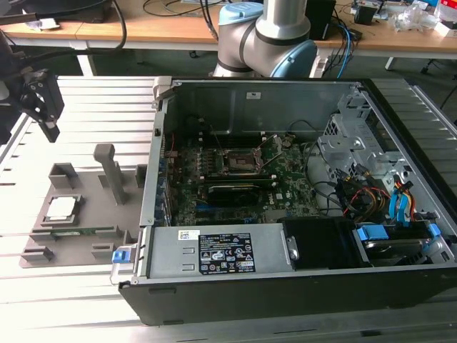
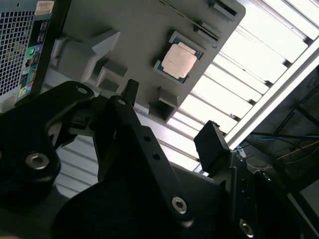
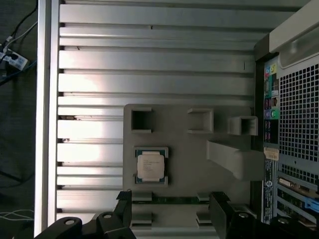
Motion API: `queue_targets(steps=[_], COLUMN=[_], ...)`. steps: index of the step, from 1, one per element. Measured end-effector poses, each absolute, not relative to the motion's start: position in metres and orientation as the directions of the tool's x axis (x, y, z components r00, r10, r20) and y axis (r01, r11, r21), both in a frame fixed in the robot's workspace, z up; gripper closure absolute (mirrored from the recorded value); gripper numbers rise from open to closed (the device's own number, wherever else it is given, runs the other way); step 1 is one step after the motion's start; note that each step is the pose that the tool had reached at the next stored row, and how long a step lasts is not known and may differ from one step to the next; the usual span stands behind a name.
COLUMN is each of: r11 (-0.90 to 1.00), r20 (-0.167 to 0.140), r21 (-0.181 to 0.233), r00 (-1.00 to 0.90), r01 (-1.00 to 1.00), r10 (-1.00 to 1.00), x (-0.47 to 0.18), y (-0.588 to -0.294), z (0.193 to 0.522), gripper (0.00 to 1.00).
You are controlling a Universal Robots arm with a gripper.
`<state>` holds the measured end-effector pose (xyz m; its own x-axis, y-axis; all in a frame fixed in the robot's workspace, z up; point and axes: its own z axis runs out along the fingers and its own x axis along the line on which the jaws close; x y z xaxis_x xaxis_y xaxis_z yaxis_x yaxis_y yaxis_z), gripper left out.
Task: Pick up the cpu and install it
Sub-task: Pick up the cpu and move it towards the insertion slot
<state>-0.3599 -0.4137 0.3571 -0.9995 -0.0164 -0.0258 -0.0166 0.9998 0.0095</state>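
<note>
First wrist view — cpu (image 3: pixel 151 166) flat, metal top up, square to tray (image 3: pixel 189 159)

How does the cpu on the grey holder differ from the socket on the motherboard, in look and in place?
Look: the cpu has a pale silver top, while the socket is dark in the middle with a metal frame around it. Place: the cpu lies on the grey holder outside the computer case, while the socket sits on the motherboard inside it. Both are square and lie flat.
</note>
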Motion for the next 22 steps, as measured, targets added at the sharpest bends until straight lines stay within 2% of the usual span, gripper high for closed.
queue_targets(steps=[3,22], r11=[1.0,0.999], r20=[-0.026,-0.025], r21=[-0.005,-0.005], r00=[-1.0,-0.999], r01=[-0.018,-0.035], r10=[-0.018,-0.035], x=[-0.362,-0.371], y=[-0.414,-0.416], z=[0.356,0.336], gripper=[0.27,0.27])
